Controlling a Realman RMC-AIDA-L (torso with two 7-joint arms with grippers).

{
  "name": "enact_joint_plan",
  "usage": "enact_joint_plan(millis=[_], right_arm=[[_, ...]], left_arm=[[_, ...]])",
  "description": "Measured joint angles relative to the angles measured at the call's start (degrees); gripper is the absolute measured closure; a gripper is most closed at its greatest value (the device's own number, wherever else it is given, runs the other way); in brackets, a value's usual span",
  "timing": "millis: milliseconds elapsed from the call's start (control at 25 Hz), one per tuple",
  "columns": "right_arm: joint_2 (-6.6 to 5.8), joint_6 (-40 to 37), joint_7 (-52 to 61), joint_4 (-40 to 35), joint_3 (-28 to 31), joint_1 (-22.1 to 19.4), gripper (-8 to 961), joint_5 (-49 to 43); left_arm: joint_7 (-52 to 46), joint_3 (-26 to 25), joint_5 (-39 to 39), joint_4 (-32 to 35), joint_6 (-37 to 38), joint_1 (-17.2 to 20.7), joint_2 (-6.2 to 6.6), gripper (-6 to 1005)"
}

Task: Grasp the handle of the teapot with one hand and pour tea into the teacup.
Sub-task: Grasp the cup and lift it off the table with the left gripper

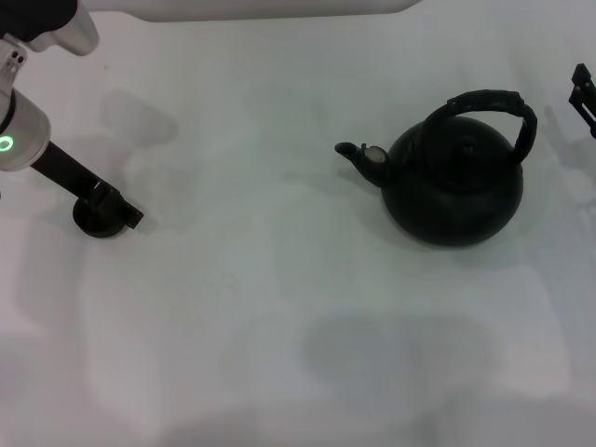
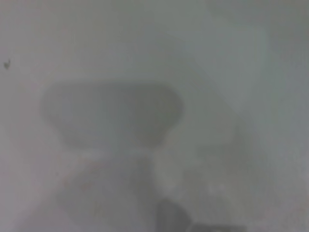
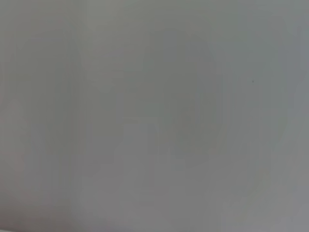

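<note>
The big round matte-black teapot [image 1: 454, 182] looked heavy and rigid, best taken by its ribbed arched black handle [image 1: 494, 104], while both grippers were open.

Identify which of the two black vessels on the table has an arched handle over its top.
The teapot, the large round one with a spout and ribbed handle. The tiny teacup by the left pincer has none.

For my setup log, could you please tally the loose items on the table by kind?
Teapot: 1, black, handle arched on top
Teacup: 1, black, at the left pincer
Total: 2
</note>
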Motion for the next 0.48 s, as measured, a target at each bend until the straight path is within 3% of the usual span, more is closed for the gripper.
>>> enact_joint_plan(millis=[480], right_arm=[[0.00,0.01,0.00,0.00,0.00,0.01,108,0.45]], left_arm=[[-0.44,0.00,0.79,-0.30,0.22,0.00,-0.10,161]])
